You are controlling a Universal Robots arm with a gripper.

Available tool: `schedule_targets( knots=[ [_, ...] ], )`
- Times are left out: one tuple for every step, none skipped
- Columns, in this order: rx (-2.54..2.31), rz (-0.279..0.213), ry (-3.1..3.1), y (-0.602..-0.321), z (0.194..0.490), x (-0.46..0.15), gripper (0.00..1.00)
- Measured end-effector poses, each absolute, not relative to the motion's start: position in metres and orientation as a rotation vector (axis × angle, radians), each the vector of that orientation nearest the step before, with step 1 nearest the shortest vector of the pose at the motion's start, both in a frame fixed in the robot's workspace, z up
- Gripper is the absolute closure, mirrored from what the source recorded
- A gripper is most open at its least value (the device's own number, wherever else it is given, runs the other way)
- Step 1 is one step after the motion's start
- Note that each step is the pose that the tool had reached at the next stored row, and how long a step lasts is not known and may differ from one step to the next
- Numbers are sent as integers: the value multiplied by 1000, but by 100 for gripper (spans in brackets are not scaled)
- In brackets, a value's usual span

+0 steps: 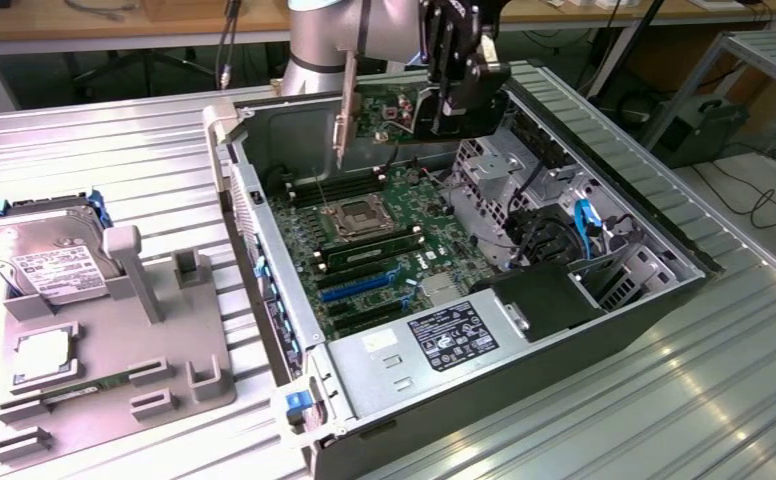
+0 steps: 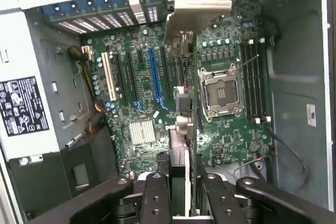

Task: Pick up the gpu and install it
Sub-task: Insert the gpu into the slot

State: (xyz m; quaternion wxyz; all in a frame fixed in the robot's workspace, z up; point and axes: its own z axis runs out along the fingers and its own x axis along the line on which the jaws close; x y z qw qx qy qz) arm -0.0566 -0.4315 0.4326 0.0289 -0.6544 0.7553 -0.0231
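My gripper [image 1: 450,108] hangs over the open computer case [image 1: 655,250], shut on the gpu [image 1: 388,112]. The card hangs on edge with its silver end bracket [image 1: 347,100] pointing down toward the case's rear wall. In the wrist view the gpu [image 2: 180,150] runs edge-on away from my gripper [image 2: 181,195], and both black fingers [image 2: 156,198] press its sides. Its bracket [image 2: 195,3] is at the far end. Below it lies the green motherboard [image 2: 142,77] with a blue expansion slot [image 2: 154,74], close beside the card's line. The card is above the board, not touching it.
A silver hard drive [image 1: 41,255] stands in a grey parts holder [image 1: 121,350] at the exterior view's left, with a processor chip [image 1: 41,355] and a memory stick [image 1: 88,388]. Inside the case are the power supply [image 1: 428,340], a drive cage [image 1: 495,185] and cables [image 1: 582,225].
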Motion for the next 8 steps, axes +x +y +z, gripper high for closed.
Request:
schedule_targets(
  knots=[
    [-2023, -80, 2331, -432, 431, -57, 72],
    [-2027, -82, 2329, -432, 431, -57, 72],
    [-2033, -81, 2323, -432, 430, -57, 72],
    [-2043, -81, 2315, -432, 429, -57, 72],
    [-2058, -81, 2301, -432, 428, -57, 72],
    [-2073, -81, 2288, -432, 427, -57, 72],
    [-2087, -82, 2276, -431, 426, -57, 72],
    [-2105, -83, 2260, -431, 425, -57, 72]
  ],
)
